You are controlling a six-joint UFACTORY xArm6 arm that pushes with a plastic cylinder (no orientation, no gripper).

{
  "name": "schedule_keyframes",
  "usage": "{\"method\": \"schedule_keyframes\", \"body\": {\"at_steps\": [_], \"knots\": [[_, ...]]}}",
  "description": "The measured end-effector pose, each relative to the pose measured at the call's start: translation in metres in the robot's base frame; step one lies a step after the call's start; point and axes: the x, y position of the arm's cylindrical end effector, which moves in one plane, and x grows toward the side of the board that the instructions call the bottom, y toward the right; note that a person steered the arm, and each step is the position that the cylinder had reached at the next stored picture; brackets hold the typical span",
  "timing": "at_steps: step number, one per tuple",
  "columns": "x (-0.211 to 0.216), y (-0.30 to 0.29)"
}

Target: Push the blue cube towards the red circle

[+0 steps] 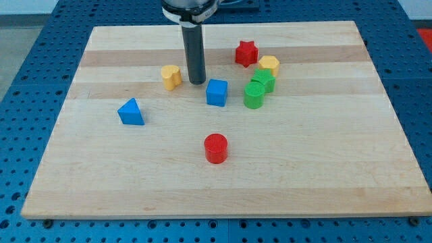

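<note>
The blue cube (217, 92) sits on the wooden board just right of centre, toward the view's top. The red circle (216, 148), a short red cylinder, stands below it, nearer the view's bottom. My tip (196, 82) rests on the board just up and to the left of the blue cube, with a small gap between them. It stands between the cube and a yellow heart-shaped block (171, 77) on its left.
A blue triangle (131, 112) lies at the left. To the right of the cube stand two green blocks (258, 90), a yellow hexagon-like block (268, 65) and a red star (246, 53). The wooden board (337, 169) ends on a blue perforated table.
</note>
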Motion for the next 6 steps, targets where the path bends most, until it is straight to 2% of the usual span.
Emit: {"method": "schedule_keyframes", "body": {"at_steps": [2,4,6], "knots": [[0.0,0.036],[0.002,0.038],[0.022,0.038]]}}
